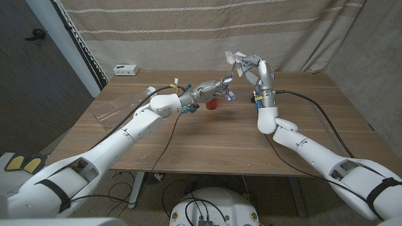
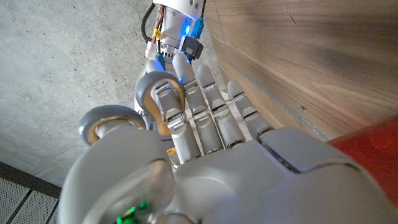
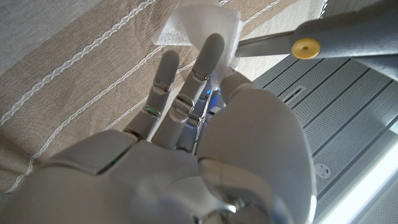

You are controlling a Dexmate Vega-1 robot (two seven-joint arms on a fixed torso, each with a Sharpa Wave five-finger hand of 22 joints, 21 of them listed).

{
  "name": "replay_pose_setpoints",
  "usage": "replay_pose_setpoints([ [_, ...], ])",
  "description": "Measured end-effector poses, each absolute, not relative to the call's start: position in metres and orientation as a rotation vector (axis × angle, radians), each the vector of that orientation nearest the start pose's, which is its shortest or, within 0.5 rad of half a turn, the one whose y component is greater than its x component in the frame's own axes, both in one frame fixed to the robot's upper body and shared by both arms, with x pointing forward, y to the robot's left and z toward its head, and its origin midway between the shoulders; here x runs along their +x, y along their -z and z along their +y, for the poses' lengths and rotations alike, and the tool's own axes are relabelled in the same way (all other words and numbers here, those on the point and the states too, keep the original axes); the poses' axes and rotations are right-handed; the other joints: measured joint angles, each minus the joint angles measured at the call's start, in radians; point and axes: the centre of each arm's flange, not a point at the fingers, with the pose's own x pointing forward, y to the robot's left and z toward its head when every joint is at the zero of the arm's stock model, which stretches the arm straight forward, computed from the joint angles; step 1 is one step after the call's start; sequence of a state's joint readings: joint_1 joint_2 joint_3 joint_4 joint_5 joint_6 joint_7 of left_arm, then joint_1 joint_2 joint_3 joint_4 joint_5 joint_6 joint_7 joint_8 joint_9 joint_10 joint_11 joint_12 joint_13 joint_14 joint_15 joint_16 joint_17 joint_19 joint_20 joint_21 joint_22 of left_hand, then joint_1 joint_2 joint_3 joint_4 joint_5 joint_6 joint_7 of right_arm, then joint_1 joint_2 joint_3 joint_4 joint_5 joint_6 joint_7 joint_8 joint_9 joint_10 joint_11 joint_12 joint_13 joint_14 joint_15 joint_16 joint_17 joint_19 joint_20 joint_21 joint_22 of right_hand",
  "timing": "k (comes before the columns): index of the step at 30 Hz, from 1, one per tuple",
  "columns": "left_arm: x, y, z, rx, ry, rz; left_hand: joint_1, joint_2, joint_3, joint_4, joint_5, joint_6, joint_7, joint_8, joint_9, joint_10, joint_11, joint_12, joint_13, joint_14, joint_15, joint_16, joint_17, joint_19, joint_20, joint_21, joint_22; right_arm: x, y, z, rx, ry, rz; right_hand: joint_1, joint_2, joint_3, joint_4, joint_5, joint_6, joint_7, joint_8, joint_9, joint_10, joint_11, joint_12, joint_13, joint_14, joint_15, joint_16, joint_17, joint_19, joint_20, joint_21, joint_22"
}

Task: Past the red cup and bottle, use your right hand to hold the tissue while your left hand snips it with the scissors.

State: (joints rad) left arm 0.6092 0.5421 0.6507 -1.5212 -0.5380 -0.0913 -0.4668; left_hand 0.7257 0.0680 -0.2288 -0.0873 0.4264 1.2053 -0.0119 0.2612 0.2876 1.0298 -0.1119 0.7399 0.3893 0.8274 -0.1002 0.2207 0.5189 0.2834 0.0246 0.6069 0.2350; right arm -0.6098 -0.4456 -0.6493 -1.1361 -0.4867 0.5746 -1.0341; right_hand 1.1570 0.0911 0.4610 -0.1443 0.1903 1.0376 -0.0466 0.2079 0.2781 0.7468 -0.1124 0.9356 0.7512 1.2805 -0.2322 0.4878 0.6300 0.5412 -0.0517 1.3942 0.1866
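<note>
Striped curtain (image 1: 188,31) behind wooden table (image 1: 207,138); right robot hand (image 1: 251,68) gripping tissue (image 1: 233,58), left robot hand (image 1: 221,85) gripping scissors (image 3: 323,38).

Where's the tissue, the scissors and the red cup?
tissue (image 3: 198,23): right wrist view, middle of the white sheet.
scissors (image 3: 303,47): right wrist view, the pivot screw.
red cup (image 1: 212,103): head view, its visible side.

No legible text, label, brand, number or sign is found in any view. The small white box (image 1: 125,69) at the table's (image 1: 188,144) far left edge carries dark marks on its face, too small to read. The left hand (image 1: 217,88), the right hand (image 1: 254,68), the tissue (image 3: 202,23) and the scissors (image 3: 323,40) bear no readable marking. Lit blue and green indicator lights on the arms carry no characters.
</note>
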Motion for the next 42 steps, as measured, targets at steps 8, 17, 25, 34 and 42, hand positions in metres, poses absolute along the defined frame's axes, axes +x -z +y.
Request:
replay_pose_setpoints([
  [8,0.5975,-0.0408,0.1008,0.394,0.928,-0.6,0.057,0.03,0.054,-0.035,-0.019,0.003,0.016,0.0,-0.01,-0.009,0.027,0.007,-0.006,0.009,-0.001,0.0,-0.013,0.0,-0.007,0.004,0.0,0.6018,-0.0404,-0.1974,-0.563,0.351,-1.36,0.0,0.0,0.002,-0.002,-0.002,0.0,0.0,0.005,0.0,0.0,0.0,0.0,-0.001,0.0,0.0,0.0,0.0,0.0,0.0,0.0,0.002],
  [17,0.5981,-0.0381,0.1026,0.381,0.914,-0.603,0.122,-0.035,0.22,-0.065,-0.099,0.06,-0.01,0.035,-0.013,0.012,0.048,0.033,-0.013,0.052,-0.013,-0.008,-0.046,0.009,-0.031,0.035,0.0,0.6029,-0.0404,-0.1978,-0.564,0.355,-1.349,0.0,0.0,0.003,-0.003,-0.002,0.0,0.0,0.007,-0.004,0.0,0.0,0.0,-0.001,0.0,0.0,0.0,0.0,0.0,0.0,0.0,0.0],
  [25,0.5962,-0.0369,0.1036,0.373,0.9,-0.611,0.132,-0.045,0.274,-0.048,-0.135,0.062,-0.012,0.043,0.001,-0.003,0.063,0.05,0.007,0.059,-0.012,-0.015,-0.055,0.004,-0.036,0.044,0.005,0.6042,-0.0409,-0.1996,-0.561,0.364,-1.335,0.0,0.0,0.003,-0.004,-0.005,-0.006,0.006,0.008,-0.004,0.003,0.004,0.0,-0.001,0.0,0.0,-0.008,0.0,0.0,0.0,0.0,-0.001],
  [34,0.5945,-0.0345,0.1057,0.364,0.884,-0.611,0.132,-0.045,0.298,-0.038,-0.158,0.067,-0.017,0.057,0.012,-0.004,0.064,0.052,0.008,0.063,-0.012,-0.015,-0.06,0.004,-0.047,0.048,0.002,0.6055,-0.0406,-0.2002,-0.563,0.368,-1.32,0.0,0.0,0.003,-0.003,-0.005,-0.005,0.005,0.008,-0.004,0.003,0.004,0.0,0.001,0.004,-0.004,-0.008,0.0,0.0,0.0,0.0,-0.001],
  [42,0.5942,-0.0335,0.1069,0.35,0.868,-0.604,0.138,-0.052,0.317,-0.035,-0.176,0.067,-0.017,0.061,0.017,0.002,0.069,0.052,0.008,0.071,-0.017,-0.015,-0.065,0.004,-0.047,0.052,0.002,0.6052,-0.0407,-0.2002,-0.566,0.368,-1.314,-0.002,-0.002,0.006,-0.006,-0.001,-0.005,0.005,0.008,-0.004,0.003,0.004,0.0,0.002,0.004,-0.004,-0.008,0.0,0.0,0.0,0.0,-0.001],
])
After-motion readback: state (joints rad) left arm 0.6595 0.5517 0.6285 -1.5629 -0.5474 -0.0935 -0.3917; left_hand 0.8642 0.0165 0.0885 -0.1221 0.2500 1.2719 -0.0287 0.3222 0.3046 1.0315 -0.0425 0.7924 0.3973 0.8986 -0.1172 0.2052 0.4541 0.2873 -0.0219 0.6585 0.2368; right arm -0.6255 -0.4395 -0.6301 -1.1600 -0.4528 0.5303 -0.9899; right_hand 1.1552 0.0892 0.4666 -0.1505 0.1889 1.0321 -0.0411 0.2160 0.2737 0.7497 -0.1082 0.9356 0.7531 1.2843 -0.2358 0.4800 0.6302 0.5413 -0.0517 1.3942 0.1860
